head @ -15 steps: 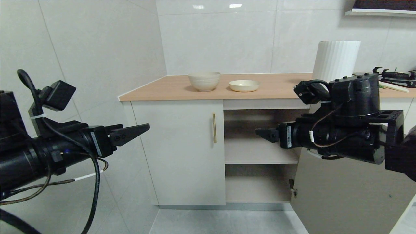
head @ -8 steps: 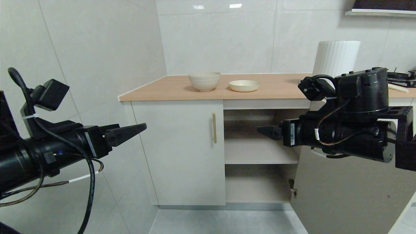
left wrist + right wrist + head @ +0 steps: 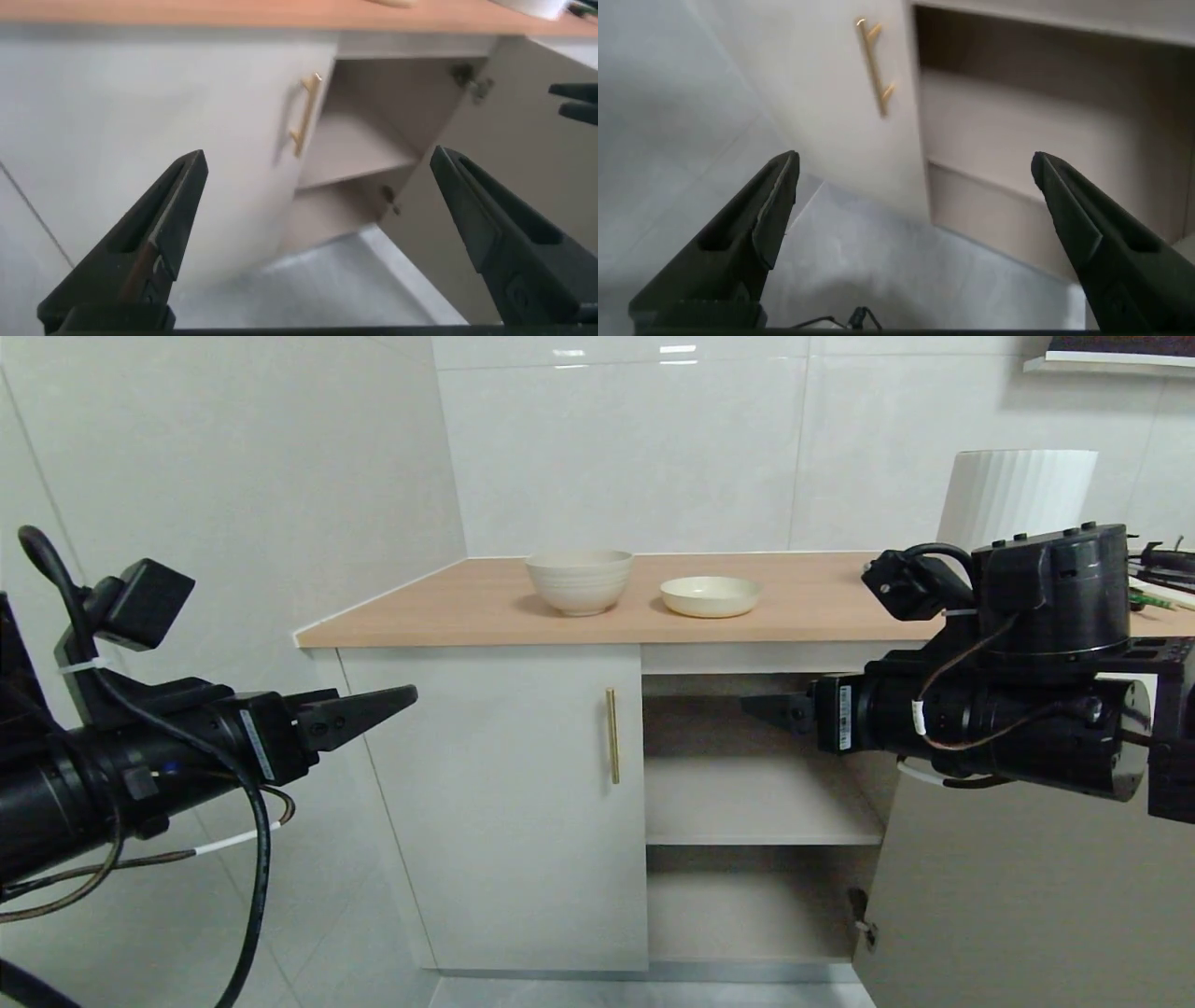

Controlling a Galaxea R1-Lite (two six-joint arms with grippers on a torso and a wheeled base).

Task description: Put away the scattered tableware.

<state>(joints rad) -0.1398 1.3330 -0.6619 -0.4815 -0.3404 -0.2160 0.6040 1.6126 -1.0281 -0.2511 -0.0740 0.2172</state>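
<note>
A beige ribbed bowl [image 3: 579,581] and a shallow cream dish [image 3: 709,595] stand side by side on the wooden counter [image 3: 448,616]. Both arms are held out in the air in front of the cabinet, below counter height. My left gripper [image 3: 397,698] hangs before the shut left door and is open with nothing in it [image 3: 318,252]. My right gripper [image 3: 752,706] is level with the open compartment's upper shelf [image 3: 747,798], also open and holding nothing [image 3: 915,252].
The cabinet's right door [image 3: 1027,896] is swung open toward me; the left door has a gold handle [image 3: 611,747]. A tall white ribbed cylinder [image 3: 1018,499] and a stove [image 3: 1162,565] sit at the counter's right. A tiled wall closes the left side.
The head view has shifted, and the cabinet and counter now look nearer and lower. My right arm has risen slightly. Both grippers stay open and nothing on the counter has moved.
</note>
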